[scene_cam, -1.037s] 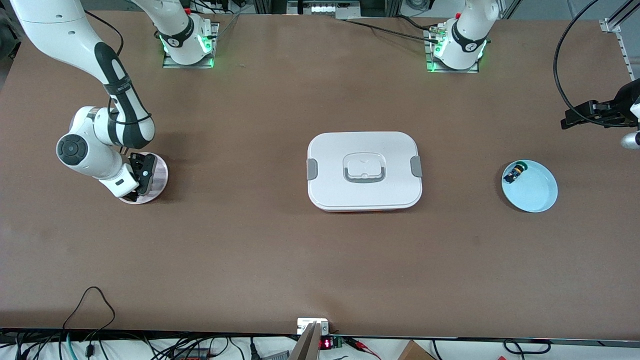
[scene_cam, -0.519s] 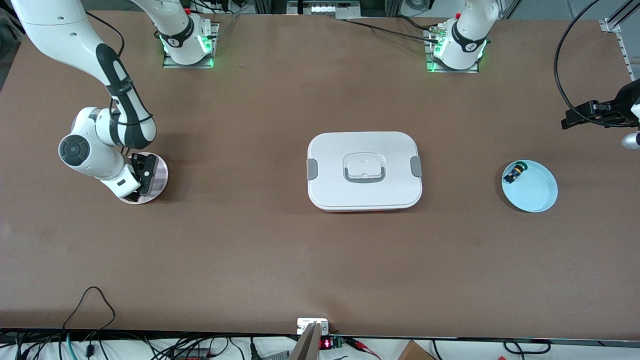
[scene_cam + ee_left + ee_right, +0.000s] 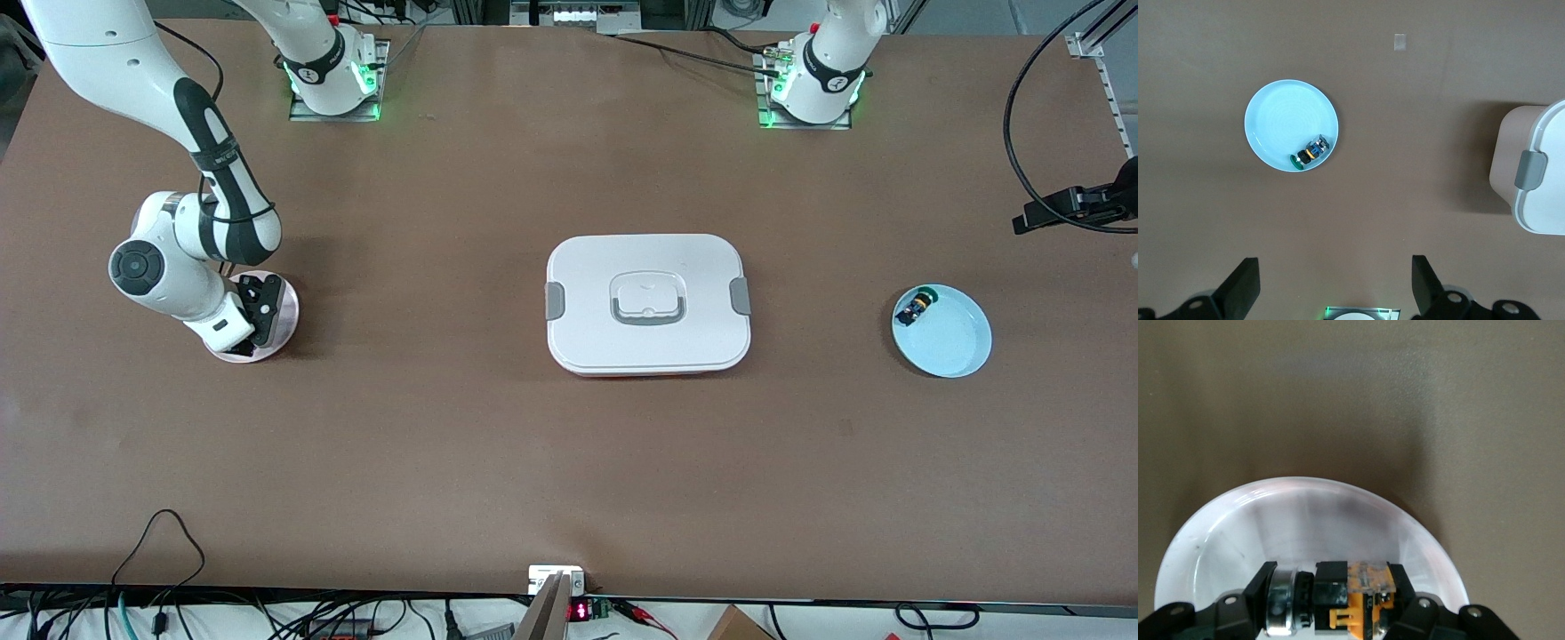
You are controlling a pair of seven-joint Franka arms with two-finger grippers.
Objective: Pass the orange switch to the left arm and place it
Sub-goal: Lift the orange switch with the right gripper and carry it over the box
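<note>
Table: right gripper (image 3: 1331, 603) apparently grips orange switch (image 3: 1361, 600) (over plate (image 3: 1238, 540))

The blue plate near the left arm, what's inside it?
On the blue plate lies one small switch with a green cap, close to the rim. The rest of the plate is bare. What lies underneath the plate cannot be seen.

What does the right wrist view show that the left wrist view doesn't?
Right wrist only: the right gripper with its fingers closed on the orange switch, low over the pink plate. Left wrist only: the open left gripper high above a blue plate holding a green-capped switch, plus the box. Both show brown table.
</note>
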